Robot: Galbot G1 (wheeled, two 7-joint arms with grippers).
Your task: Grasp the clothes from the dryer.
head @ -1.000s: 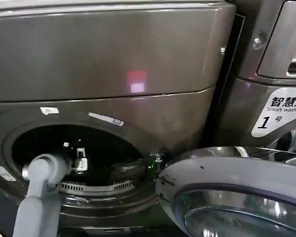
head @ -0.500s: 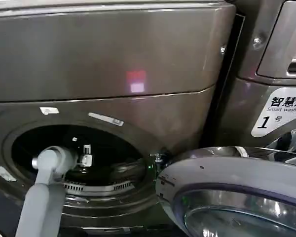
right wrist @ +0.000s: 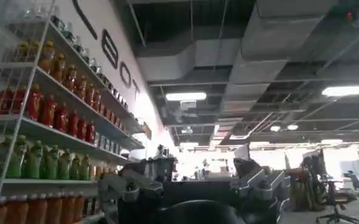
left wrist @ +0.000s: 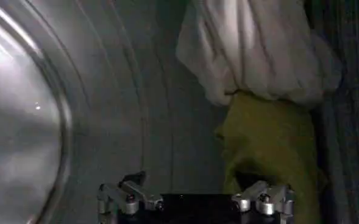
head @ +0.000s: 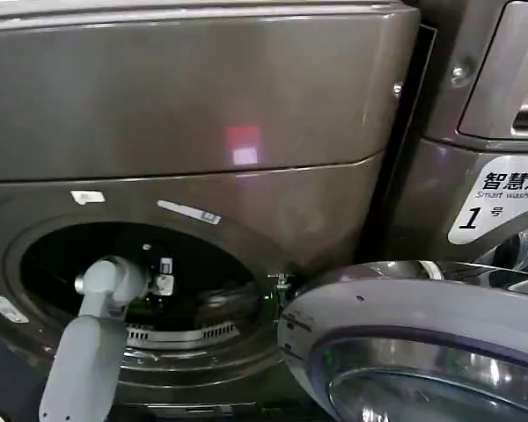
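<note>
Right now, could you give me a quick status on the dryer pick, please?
Left gripper inside the dryer drum, fingers open, nothing held. Clothes just ahead, ungrasped. Right gripper raised away, open. Path looks clear.

Smooth pale-grey tubular left arm (head: 88,352) ending in a rounded wrist joint with small white fittings; black-bodied left gripper (left wrist: 194,204) and right gripper (right wrist: 194,195) with silver-grey screwed finger brackets.
</note>
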